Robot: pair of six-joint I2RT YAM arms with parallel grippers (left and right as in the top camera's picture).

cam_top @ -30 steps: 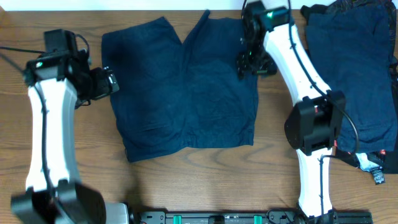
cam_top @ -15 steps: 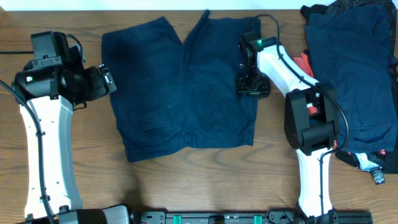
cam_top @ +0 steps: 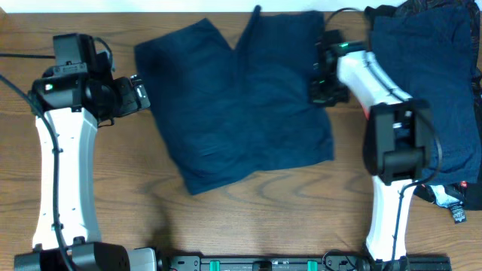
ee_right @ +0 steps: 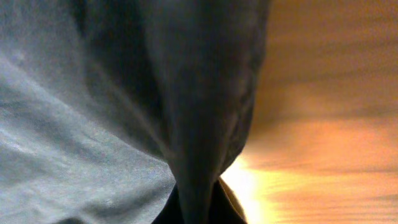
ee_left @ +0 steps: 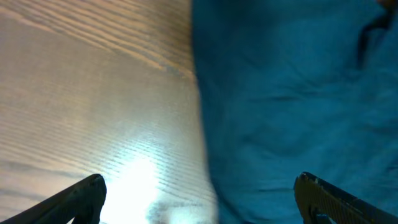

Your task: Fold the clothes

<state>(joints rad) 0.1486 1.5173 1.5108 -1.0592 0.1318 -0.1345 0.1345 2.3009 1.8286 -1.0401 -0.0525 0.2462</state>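
Shorts, navy, lie spread on the worktop; your right claw pinches their right edge, and your left claw gapes wide beside the left edge. Pull from one side only and they may bunch or slip free.

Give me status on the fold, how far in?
Done: nothing folded; the shorts lie spread flat. In hand: right gripper pinches their right edge, with cloth bunched in its wrist view; left gripper is open at their left edge. Left: every fold on the shorts, plus the dark pile at the far right.
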